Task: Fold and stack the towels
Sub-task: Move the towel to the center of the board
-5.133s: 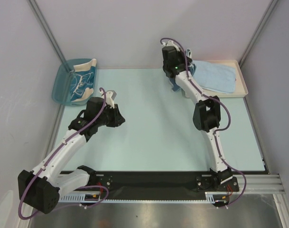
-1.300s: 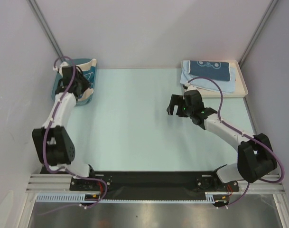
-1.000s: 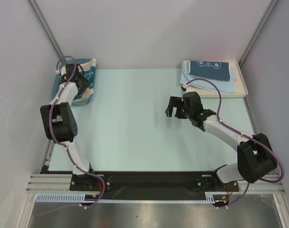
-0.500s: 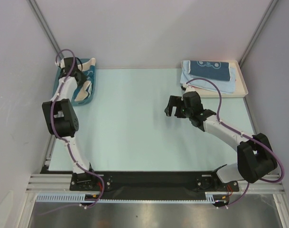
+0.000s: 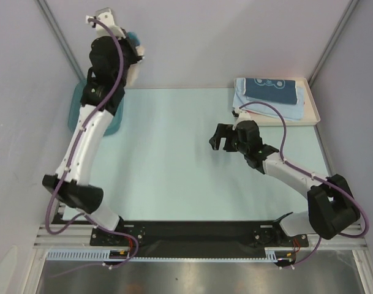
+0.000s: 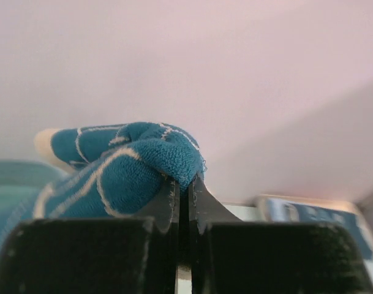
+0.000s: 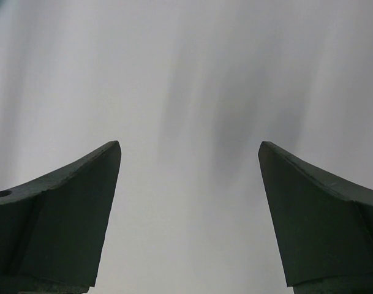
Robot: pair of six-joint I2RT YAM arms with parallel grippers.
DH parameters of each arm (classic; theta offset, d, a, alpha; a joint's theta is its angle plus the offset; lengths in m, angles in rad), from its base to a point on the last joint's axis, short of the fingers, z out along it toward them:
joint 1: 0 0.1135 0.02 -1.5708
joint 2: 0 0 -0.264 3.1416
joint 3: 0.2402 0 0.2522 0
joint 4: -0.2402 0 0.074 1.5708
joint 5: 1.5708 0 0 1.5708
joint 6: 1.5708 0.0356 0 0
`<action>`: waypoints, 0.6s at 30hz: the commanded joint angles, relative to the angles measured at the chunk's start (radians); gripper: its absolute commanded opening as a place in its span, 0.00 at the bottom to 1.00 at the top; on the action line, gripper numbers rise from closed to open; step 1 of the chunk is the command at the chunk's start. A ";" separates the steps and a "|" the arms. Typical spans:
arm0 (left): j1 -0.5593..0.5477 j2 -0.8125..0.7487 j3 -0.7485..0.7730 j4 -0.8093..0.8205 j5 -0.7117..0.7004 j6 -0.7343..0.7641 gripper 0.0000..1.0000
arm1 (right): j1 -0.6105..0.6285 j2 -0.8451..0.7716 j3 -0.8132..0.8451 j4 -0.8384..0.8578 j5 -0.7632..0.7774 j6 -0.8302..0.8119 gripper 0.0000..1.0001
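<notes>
Upper left, against the lilac wall (image 5: 192,37), the left gripper (image 6: 183,184) pinches a teal towel (image 6: 125,165). The right gripper (image 5: 220,139) hangs spread over the pale-green table (image 5: 174,177). Folded towels (image 5: 270,90) lie in the upper-right tray (image 5: 313,113).

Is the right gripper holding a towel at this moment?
No, the right gripper is wide open and nothing lies between its jaws.

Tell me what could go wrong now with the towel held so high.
1. The left gripper pinches only a small fold of the towel at its fingertips; it may slip out.
2. The rest of the towel is mostly hidden behind the arm and might snag on the bin.
3. The right gripper, open, is too far to help.
</notes>
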 commanded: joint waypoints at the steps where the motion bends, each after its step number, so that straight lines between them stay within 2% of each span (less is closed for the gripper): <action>1: -0.123 -0.150 0.000 0.062 -0.083 0.088 0.00 | 0.008 -0.067 -0.014 0.082 0.051 -0.015 0.98; 10: -0.628 -0.492 -0.542 0.257 -0.299 -0.094 0.00 | 0.059 -0.205 -0.060 0.078 0.197 0.026 0.98; 14: -0.648 -0.609 -0.768 0.200 -0.293 -0.291 0.02 | 0.115 -0.276 -0.107 0.079 0.268 0.032 0.99; 15: -0.648 -0.630 -0.893 0.205 -0.299 -0.347 0.06 | 0.119 -0.267 -0.120 0.078 0.274 0.035 1.00; 18: -0.572 -0.650 -1.091 0.177 -0.219 -0.476 0.10 | 0.125 -0.210 -0.133 0.067 0.259 0.055 0.99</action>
